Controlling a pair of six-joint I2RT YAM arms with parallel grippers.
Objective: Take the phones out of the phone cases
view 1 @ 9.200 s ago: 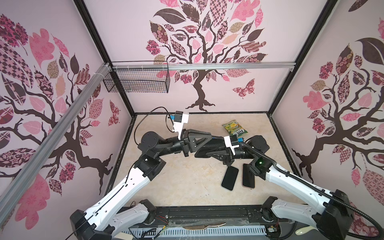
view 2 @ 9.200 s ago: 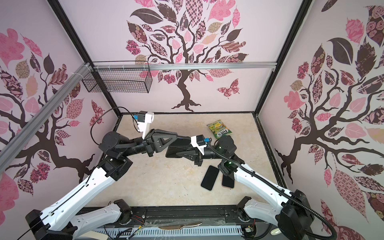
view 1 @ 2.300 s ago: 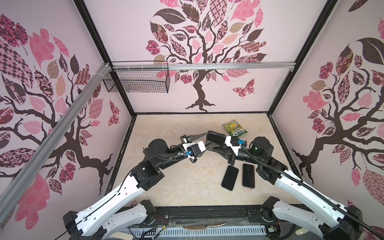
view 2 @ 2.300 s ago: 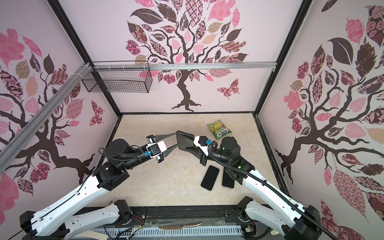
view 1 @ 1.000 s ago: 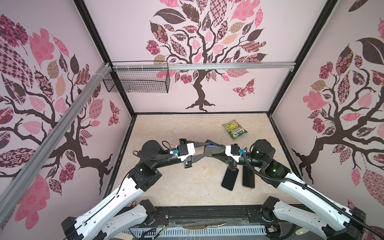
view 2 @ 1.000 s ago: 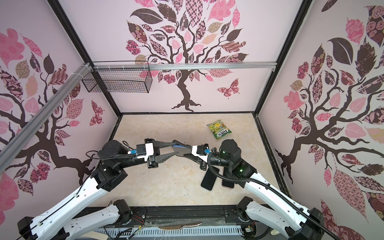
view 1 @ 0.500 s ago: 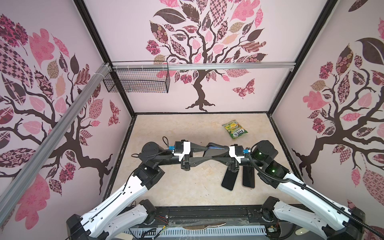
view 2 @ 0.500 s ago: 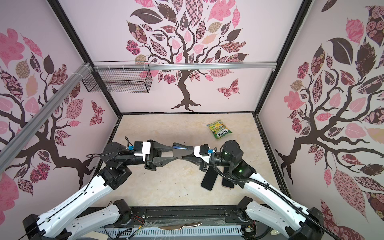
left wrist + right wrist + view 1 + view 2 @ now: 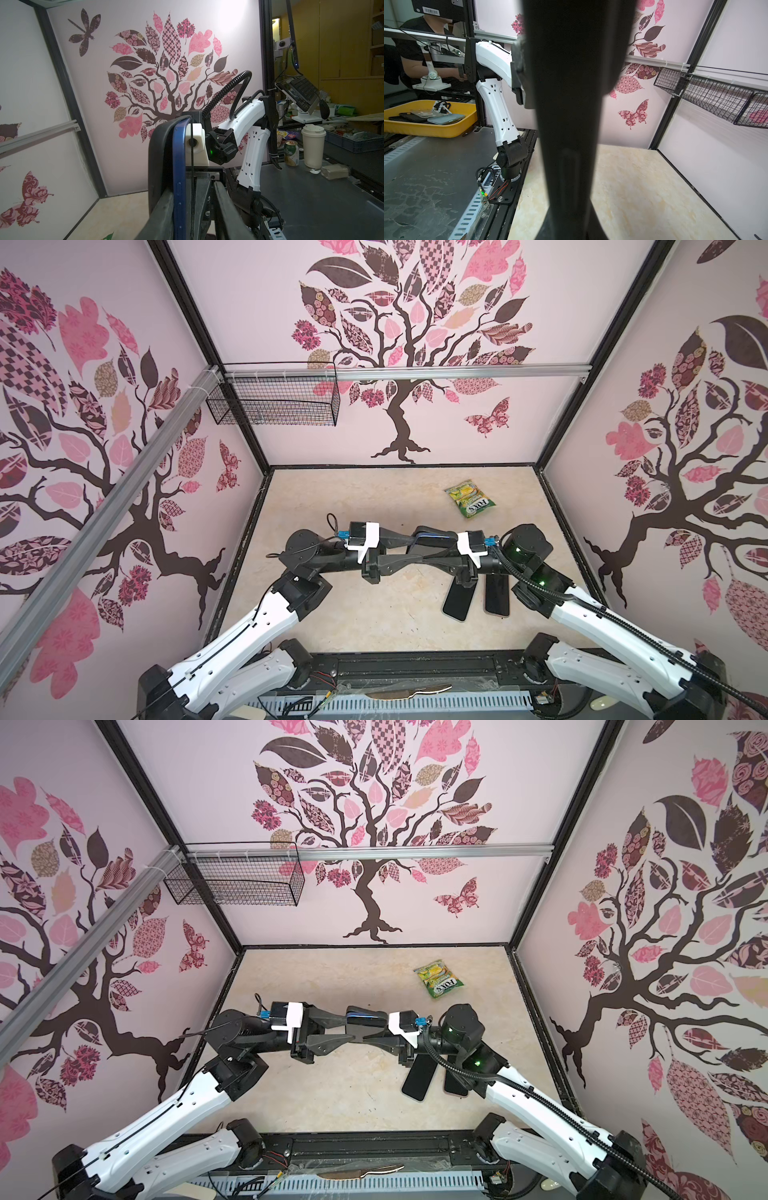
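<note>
Right tool [image 9: 370, 1031] pinched the phone case [image 9: 365, 1020]. Left tool [image 9: 348, 1029], at its 9 o'clock, touched it; grip unclear. Other phones [image 9: 417, 1081] lay at 5 o'clock.

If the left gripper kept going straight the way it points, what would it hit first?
The left gripper straddles the cased phone, so that first; just beyond, likely the right gripper, facing it head-on.

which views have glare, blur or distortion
Left wrist view: glare washes out the wall, but phone case and blue phone are sharp; right wrist view: a dark blurred shape near the lens hides the middle; in both top views: even light, frame posts splayed by the wide lens.
</note>
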